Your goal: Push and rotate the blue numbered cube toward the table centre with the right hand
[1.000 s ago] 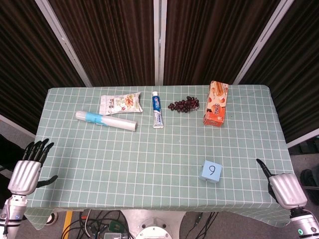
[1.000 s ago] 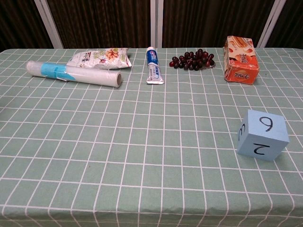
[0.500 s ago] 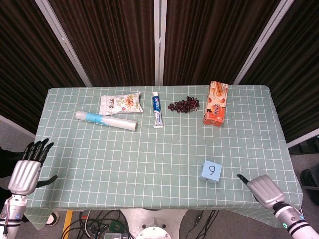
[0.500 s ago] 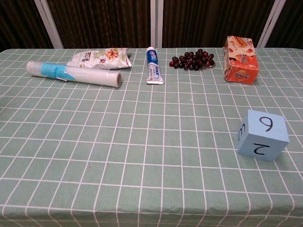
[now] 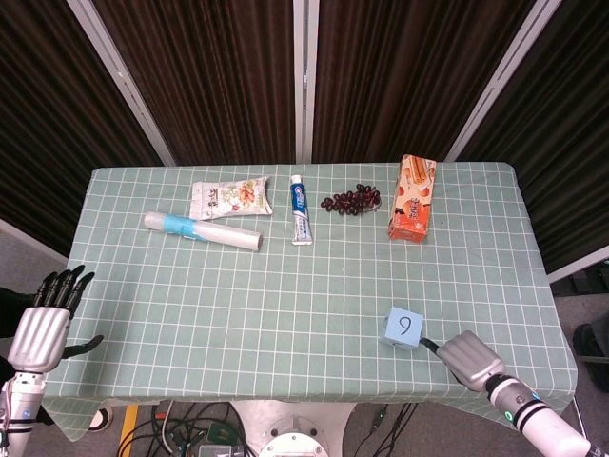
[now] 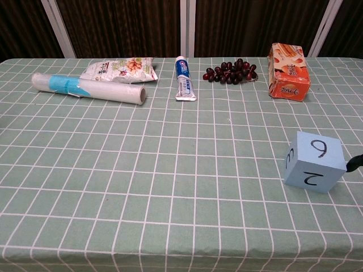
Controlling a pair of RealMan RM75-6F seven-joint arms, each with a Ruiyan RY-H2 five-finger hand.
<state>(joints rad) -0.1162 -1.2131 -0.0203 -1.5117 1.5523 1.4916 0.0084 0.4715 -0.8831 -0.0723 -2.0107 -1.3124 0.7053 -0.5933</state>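
The blue numbered cube (image 5: pixel 403 327) sits near the table's front right, with 9 on top. In the chest view the cube (image 6: pixel 313 161) shows a 2 on its near face and a 3 on its left face. My right hand (image 5: pixel 468 354) hovers low over the table just right of and in front of the cube. One dark fingertip (image 5: pixel 425 344) reaches the cube's near right corner, and that fingertip (image 6: pixel 355 163) also shows at the frame's right edge. The hand holds nothing. My left hand (image 5: pixel 43 324) hangs off the table's left edge with its fingers spread and empty.
Along the far side lie a plastic roll (image 5: pixel 203 230), a snack bag (image 5: pixel 229 197), a toothpaste tube (image 5: pixel 300 209), dark grapes (image 5: pixel 351 200) and an orange box (image 5: pixel 412 198). The green checked cloth (image 5: pixel 285 305) spreads left of the cube.
My right hand has moved left along the front edge, from the table's right corner up to the cube. The cube has not visibly moved. My left hand barely moved.
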